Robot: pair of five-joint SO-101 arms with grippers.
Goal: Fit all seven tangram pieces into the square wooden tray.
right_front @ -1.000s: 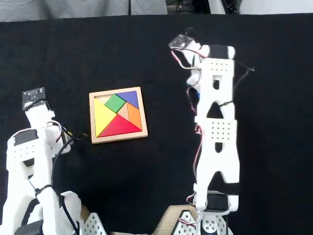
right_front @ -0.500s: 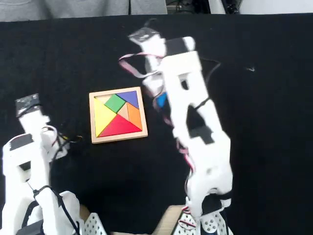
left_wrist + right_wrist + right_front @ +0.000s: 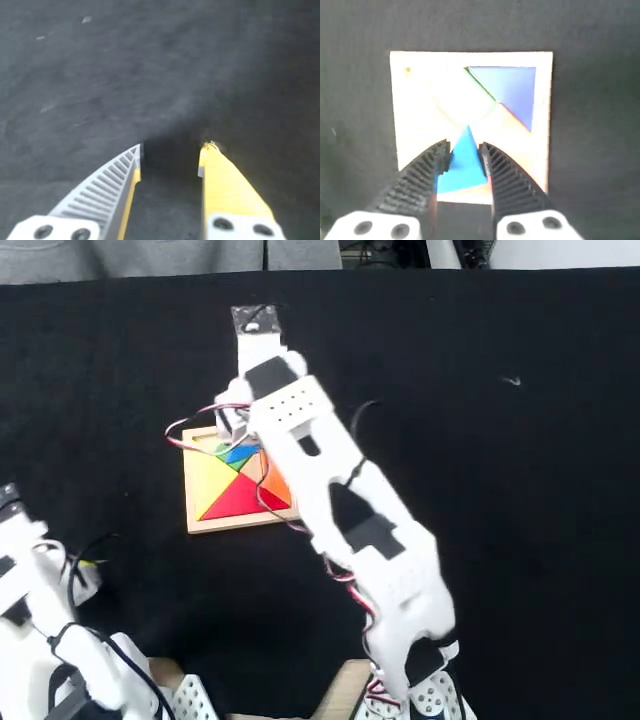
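Hovering above the square wooden tray (image 3: 238, 524), the right gripper (image 3: 465, 147) is clenched on a light-blue triangle piece (image 3: 463, 167). The tray lies left of centre on the black cloth (image 3: 500, 500) and holds a yellow triangle (image 3: 208, 478), a red triangle (image 3: 238, 502) and a dark-blue piece (image 3: 512, 86). The left gripper (image 3: 170, 150) is released, jaws apart over bare cloth, well apart from the tray

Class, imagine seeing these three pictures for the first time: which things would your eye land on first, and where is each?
The white right arm stretches diagonally across the black table, ending above the square wooden tray, where a yellow triangle and a red triangle stand out. The right gripper pinches a light blue triangle over the tray. The left gripper hangs open above bare black cloth.
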